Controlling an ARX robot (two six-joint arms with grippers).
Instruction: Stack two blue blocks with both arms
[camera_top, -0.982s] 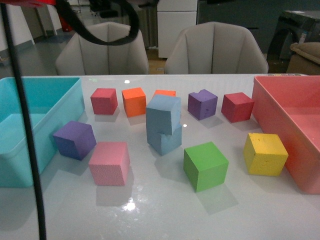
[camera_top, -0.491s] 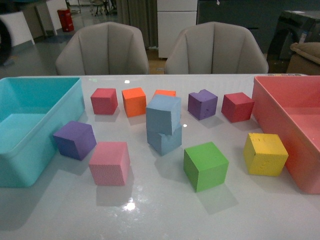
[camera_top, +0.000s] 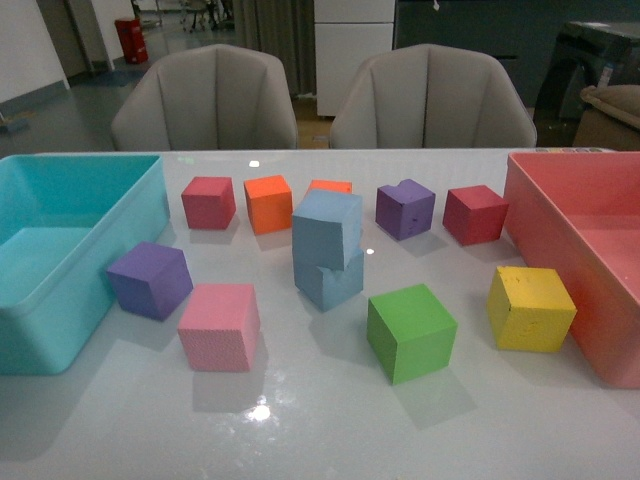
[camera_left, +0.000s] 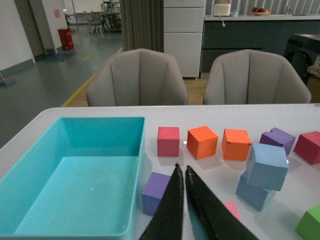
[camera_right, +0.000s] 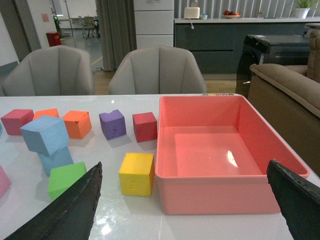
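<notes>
Desk (camera_top: 320, 420), white and glossy, carries a turquoise bin (camera_top: 60, 300) at the robot's left and a pink bin (camera_top: 600, 300) at its right, with coloured cubes scattered between. At centre the two blue blocks sit stacked: the upper blue block (camera_top: 327, 228) rests skewed on the lower blue block (camera_top: 329, 279), overhanging it (a purple cube (camera_top: 150, 279), a pink cube (camera_top: 219, 326) and a green cube (camera_top: 410, 332) lie nearby). The rough matte foam looks light, soft and unlikely to slip; any correction would best pinch the upper block across two opposite flat sides, gently, since foam squashes. Left gripper (camera_left: 181, 172) hangs above the desk with its fingers pressed together and empty; right gripper (camera_right: 185, 200) has its fingers spread wide apart, also empty.
</notes>
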